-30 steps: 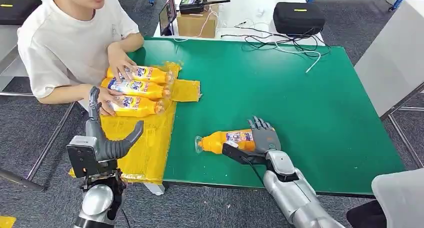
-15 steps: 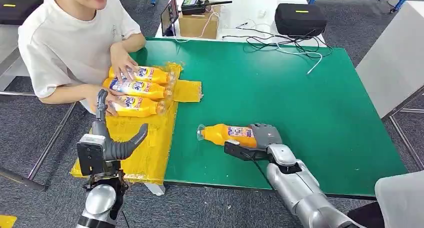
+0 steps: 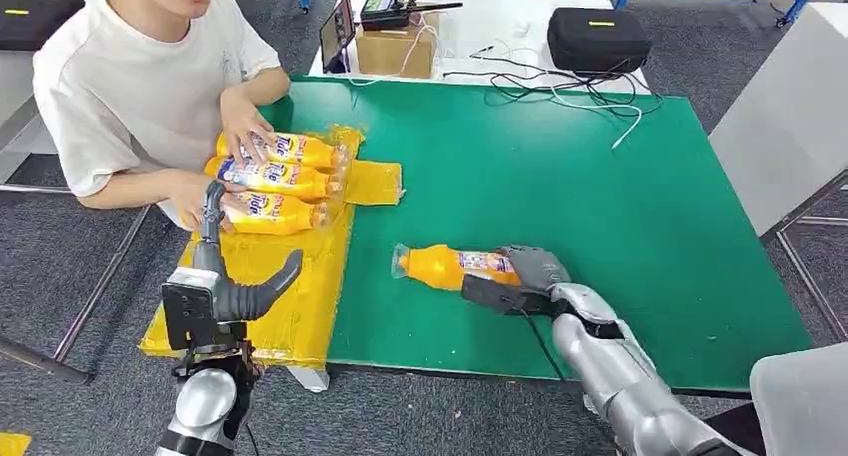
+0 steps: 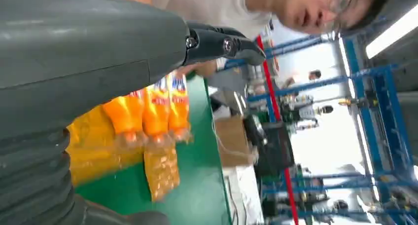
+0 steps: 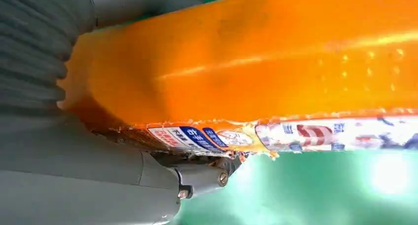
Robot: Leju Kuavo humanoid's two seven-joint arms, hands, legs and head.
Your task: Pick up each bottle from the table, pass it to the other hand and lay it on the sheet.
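Bottle (image 3: 455,267) in right hand (image 3: 530,276), person's hands (image 3: 240,126) on bottles

Three orange bottles (image 4: 156,106) lie on yellow sheet (image 4: 93,146); hand (image 4: 88,72) empty.

The flat bench (image 3: 560,176) has a plain green top. The crinkled plastic sheet (image 3: 290,296) is yellow. The lying orange plastic bottle (image 3: 445,267) carries a white, blue and red label. The grey right robot hand (image 3: 530,276) has dark fingers.
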